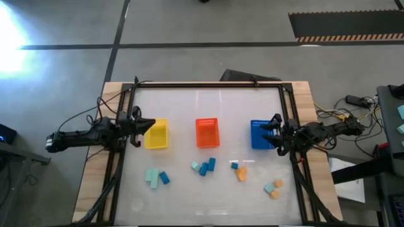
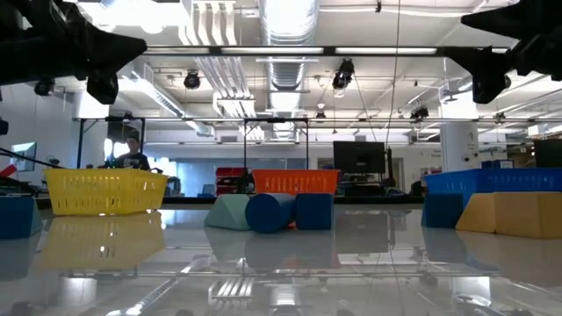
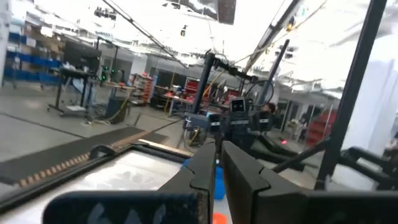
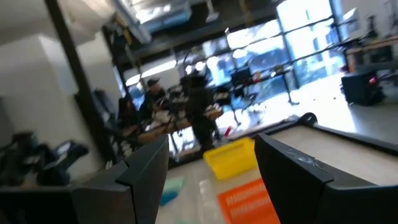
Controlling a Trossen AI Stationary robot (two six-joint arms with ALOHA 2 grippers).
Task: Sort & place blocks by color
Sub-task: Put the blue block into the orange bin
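Small teal, blue and orange blocks (image 1: 205,166) lie unsorted on the near table; left gripper (image 1: 149,124) nearly closed, right gripper (image 1: 272,130) wide, both empty beside baskets; first pick pending.

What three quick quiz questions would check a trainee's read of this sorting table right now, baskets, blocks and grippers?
1. True or false: the orange basket sits between the yellow basket and the blue basket.
2. Which gripper is open? A. left gripper B. right gripper
3. Fill in: the blocks lie on the table, ____ the baskets.

Key: 1 true. 2 B; the left gripper's fingers are nearly together. 3 outside; no block shows inside any basket from above.
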